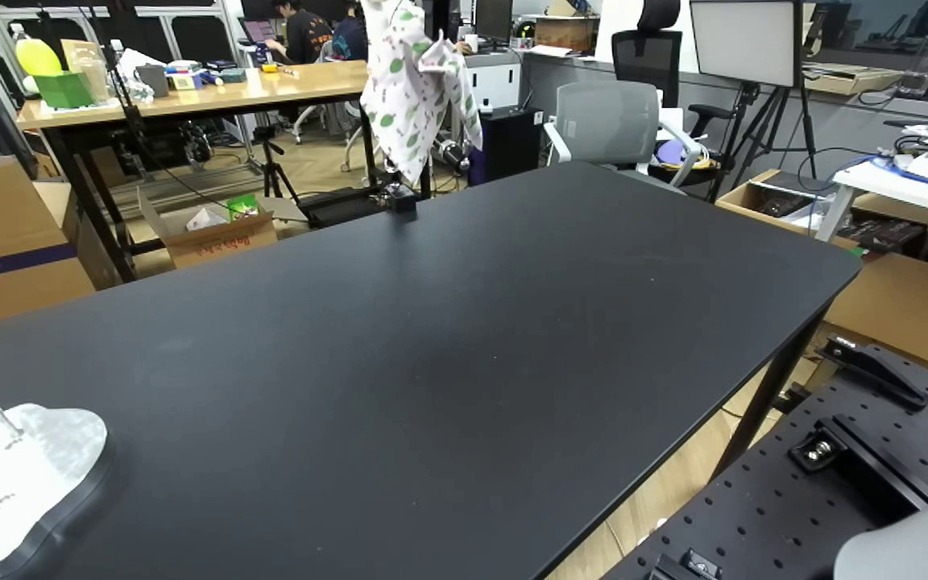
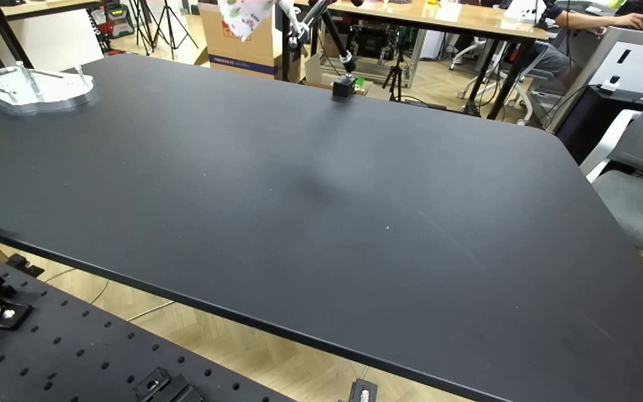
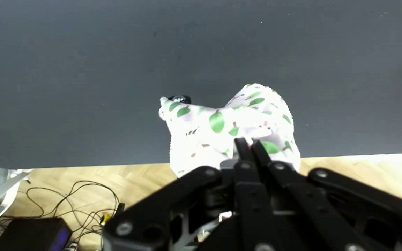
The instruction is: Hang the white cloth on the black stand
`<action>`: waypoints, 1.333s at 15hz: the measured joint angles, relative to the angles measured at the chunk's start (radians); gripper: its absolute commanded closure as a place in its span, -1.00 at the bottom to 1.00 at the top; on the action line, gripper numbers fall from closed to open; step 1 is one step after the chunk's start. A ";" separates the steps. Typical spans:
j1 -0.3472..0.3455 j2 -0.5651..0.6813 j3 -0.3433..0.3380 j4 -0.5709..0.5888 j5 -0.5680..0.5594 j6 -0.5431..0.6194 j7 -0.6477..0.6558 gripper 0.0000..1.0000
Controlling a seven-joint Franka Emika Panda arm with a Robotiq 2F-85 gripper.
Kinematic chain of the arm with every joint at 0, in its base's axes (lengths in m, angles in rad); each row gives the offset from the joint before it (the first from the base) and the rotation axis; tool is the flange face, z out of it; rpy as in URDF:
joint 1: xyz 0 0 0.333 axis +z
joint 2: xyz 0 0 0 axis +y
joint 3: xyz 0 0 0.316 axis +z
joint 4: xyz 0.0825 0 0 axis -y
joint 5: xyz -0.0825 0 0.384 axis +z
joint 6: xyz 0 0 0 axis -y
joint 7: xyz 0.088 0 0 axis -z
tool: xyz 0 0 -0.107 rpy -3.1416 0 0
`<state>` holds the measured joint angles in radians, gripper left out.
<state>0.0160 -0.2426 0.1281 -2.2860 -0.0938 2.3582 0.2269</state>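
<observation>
Claw, visible in the wrist view alone: two black fingers nearly together, clamped on the white cloth, fabric fanned out around the tips. One cloth in all, printed with green leaves, partly over the dark counter, partly past its edge. Beyond, on the pale floor, one black box.

In an exterior view, most of the cloth hanging in loose folds, upper end cut off by the frame, lower tip just above the base of the one black stand, at the counter's far edge. Farther back, two people, one grey chair and, only here, one yellow balloon.

In an exterior view, only a lower corner of the cloth, at the top of the frame, beside the stand's jointed arm. Contact between cloth and stand: cannot tell. In both exterior views, one white-topped board with upright pegs.
</observation>
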 measured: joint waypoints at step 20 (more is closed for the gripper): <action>-0.058 0.119 -0.072 0.047 0.023 -0.060 0.008 0.98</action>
<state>-0.0421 -0.1234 0.0557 -2.2392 -0.0705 2.2979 0.2348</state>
